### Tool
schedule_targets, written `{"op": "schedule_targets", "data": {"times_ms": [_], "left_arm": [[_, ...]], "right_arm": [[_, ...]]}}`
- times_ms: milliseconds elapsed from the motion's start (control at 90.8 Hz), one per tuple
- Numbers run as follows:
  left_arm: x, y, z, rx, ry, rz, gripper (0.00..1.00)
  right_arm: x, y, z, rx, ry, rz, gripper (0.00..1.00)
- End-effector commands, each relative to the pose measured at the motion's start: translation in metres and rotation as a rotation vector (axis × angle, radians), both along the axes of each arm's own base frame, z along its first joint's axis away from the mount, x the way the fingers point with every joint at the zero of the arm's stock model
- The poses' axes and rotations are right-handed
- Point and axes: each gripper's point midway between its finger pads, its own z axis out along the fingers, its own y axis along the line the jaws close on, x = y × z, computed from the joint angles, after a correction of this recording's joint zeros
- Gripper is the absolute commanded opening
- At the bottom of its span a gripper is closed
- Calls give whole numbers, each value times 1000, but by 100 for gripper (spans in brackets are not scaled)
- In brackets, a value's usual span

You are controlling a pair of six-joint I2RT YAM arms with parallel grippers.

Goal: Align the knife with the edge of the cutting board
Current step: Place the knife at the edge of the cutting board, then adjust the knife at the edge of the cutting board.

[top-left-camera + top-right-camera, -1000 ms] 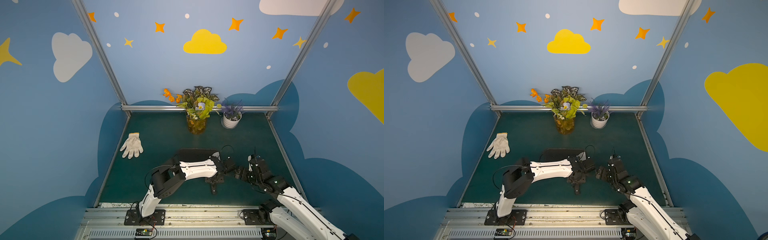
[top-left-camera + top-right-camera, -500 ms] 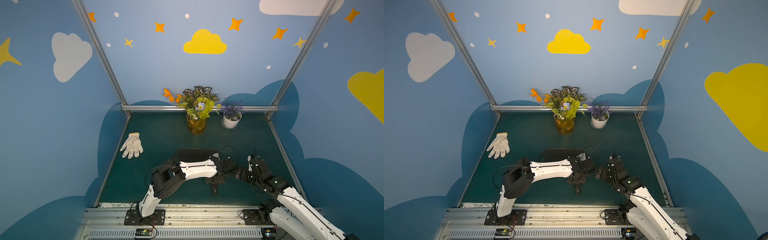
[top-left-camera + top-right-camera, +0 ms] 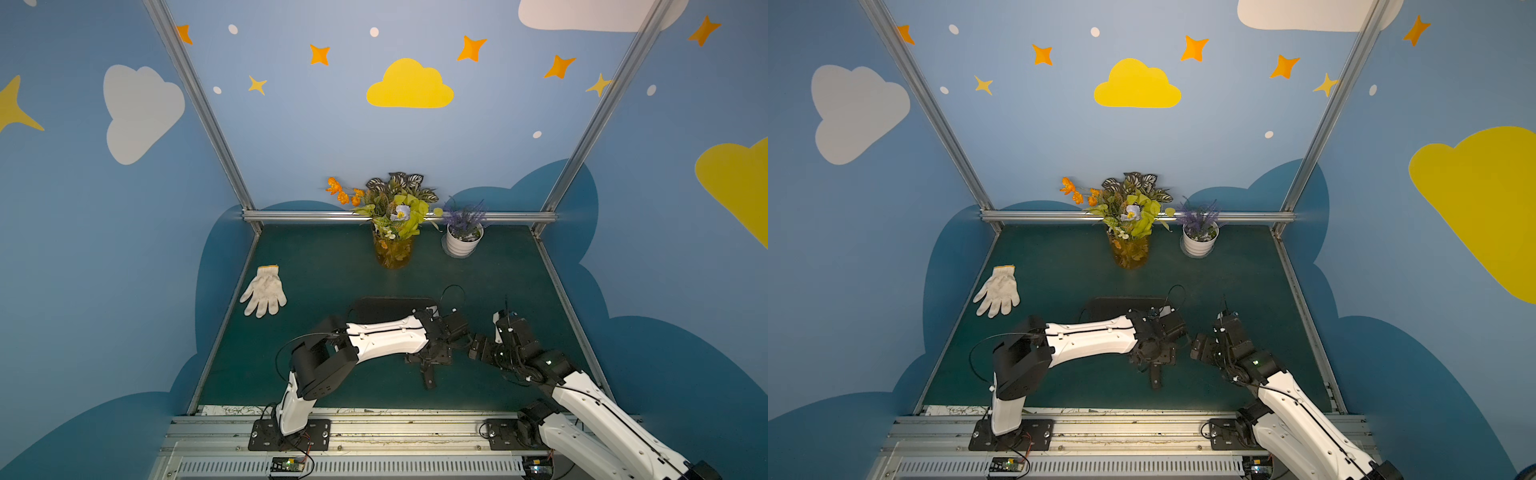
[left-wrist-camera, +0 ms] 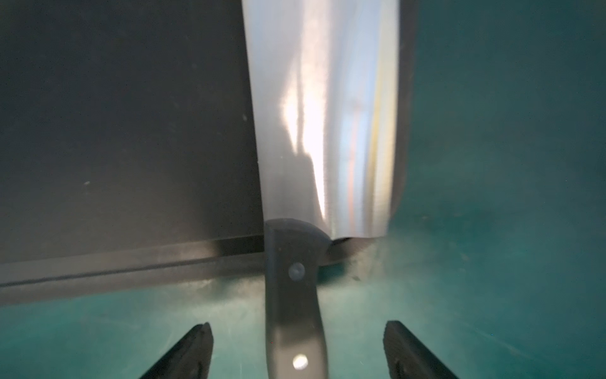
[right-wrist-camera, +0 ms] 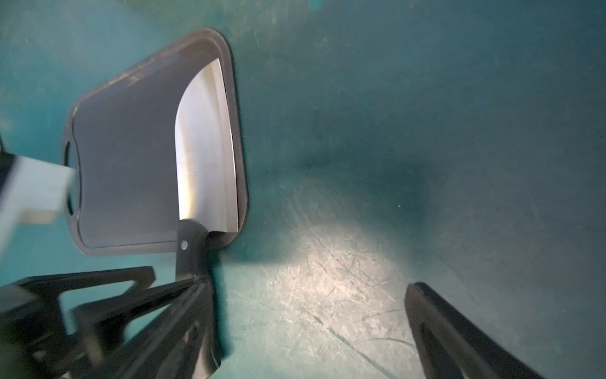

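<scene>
The knife (image 4: 324,115) lies flat with its silver blade on the black cutting board (image 4: 131,131), running along the board's right-hand edge (image 5: 241,157). Its black handle (image 3: 428,378) sticks out past the board's near edge over the green mat. My left gripper (image 4: 298,325) is open, a finger on each side of the handle with a gap on both sides. My right gripper (image 5: 305,295) is open over bare mat just right of the board, holding nothing. In both top views the left arm hides most of the board (image 3: 1117,305) and the blade.
A white glove (image 3: 264,291) lies at the left edge of the mat. A vase of flowers (image 3: 392,245) and a small white plant pot (image 3: 461,243) stand at the back. The two grippers sit close together near the board's front right corner.
My left gripper's jaws have opened wide and let go of the knife handle. Both arms have stayed about where they were.
</scene>
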Motion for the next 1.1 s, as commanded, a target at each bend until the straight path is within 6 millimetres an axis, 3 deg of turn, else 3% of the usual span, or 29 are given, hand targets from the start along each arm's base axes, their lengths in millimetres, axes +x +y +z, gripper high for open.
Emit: {"op": "schedule_targets", "data": {"times_ms": [0,110,253,484,561,650,815,903,1090], "left_arm": [[2,4,25,-64,-23,-41,97],[5,12,40,-155,-30,-76,100],[19,46,68,-214,-63,-128,100],[79,126,143,-214,-309,-109,100],[98,151,158,-178,-373,-80,100],[110,175,157,-136,-419,-53,100],[113,207,125,-98,-443,-4,100],[118,213,135,-102,-461,13,100],[126,246,144,-102,-482,127,100]], "right_arm": [[4,5,8,-7,-10,2,98],[6,14,11,-18,-3,17,98],[8,30,18,-35,2,40,98],[11,71,26,-113,-14,88,98],[8,79,22,-161,38,85,98],[7,93,23,-207,56,105,98],[5,118,16,-292,63,126,98],[4,129,10,-314,69,126,97],[-4,148,-5,-364,80,140,94]]}}
